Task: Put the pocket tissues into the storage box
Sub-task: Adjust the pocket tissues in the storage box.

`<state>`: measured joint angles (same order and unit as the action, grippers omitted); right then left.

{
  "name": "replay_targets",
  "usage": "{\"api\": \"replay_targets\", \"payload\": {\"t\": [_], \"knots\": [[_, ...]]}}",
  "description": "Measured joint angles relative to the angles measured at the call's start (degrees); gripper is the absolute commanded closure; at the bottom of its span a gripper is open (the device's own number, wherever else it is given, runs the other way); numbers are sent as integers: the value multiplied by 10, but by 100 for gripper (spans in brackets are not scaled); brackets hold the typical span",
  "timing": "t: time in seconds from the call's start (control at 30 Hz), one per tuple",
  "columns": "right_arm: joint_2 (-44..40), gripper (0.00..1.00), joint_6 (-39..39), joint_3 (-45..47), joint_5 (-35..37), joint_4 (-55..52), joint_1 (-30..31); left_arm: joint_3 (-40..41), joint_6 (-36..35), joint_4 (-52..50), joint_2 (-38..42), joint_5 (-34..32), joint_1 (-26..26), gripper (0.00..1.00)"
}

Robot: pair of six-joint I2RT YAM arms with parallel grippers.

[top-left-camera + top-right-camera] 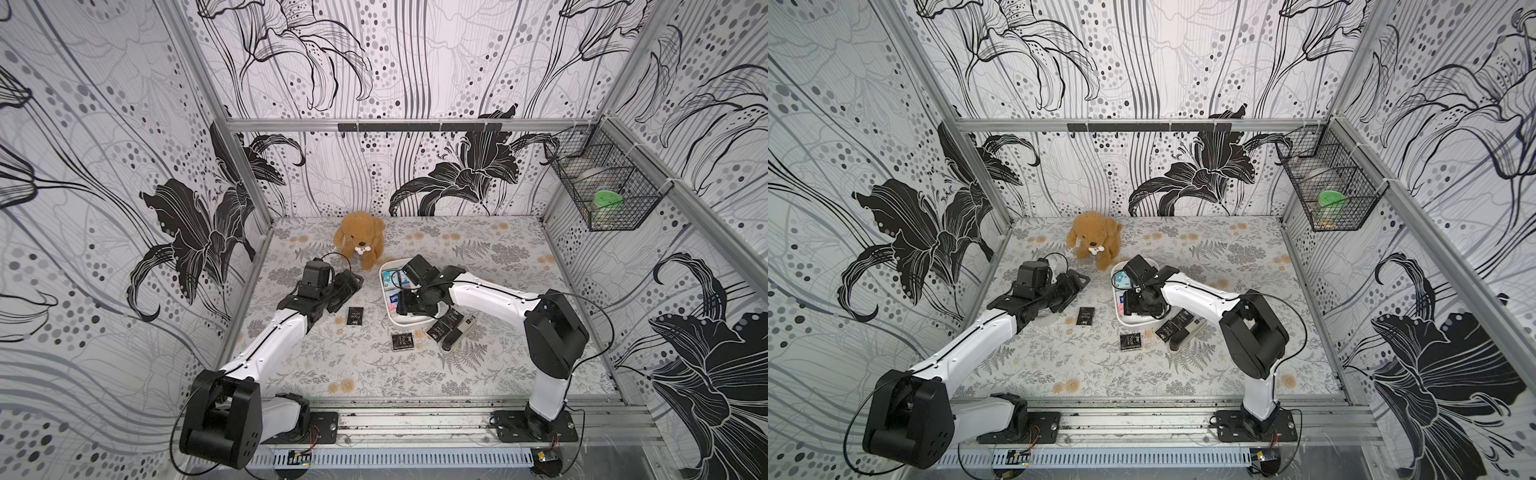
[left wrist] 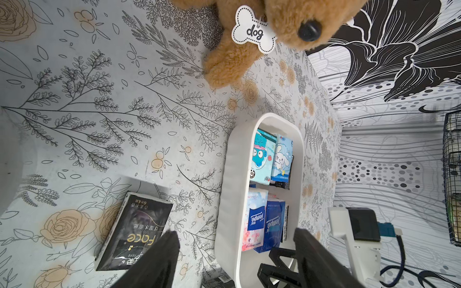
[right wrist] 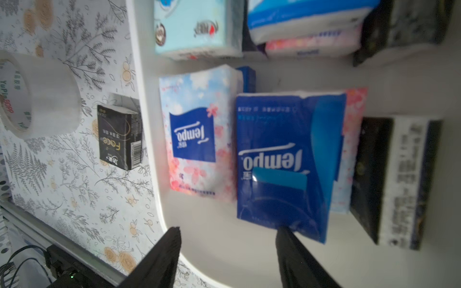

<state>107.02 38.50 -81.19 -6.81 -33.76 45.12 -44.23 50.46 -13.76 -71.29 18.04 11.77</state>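
Pocket tissues [image 3: 287, 154]: drop-off into storage box [image 2: 232, 174], looks done | right gripper [image 3: 228, 230] over box, jaws apart, empty | left gripper [image 2: 235, 233] wide, empty | next prob: black packet [image 2: 132, 232] beside box

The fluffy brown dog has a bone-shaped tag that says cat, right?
Not quite. The bone-shaped tag on the fluffy brown dog says dog, not cat. The left wrist view shows the word clearly.

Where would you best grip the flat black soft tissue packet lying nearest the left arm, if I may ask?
Pinch the black packet across its two long edges at mid-length, coming straight down: it lies flat, free of neighbours.
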Motion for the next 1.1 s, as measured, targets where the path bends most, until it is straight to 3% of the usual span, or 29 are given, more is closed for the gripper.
{"api": "replay_targets", "payload": {"t": [0.33, 0.7, 1.1], "knots": [[21, 33, -17, -40, 29, -10, 0, 0, -2, -2, 8, 0, 0, 23], [-174, 33, 32, 141, 31, -24, 0, 0, -2, 1, 14, 0, -3, 23], [-177, 33, 77, 202, 21, -10, 0, 6, 0, 5, 14, 2, -3, 23]]}}
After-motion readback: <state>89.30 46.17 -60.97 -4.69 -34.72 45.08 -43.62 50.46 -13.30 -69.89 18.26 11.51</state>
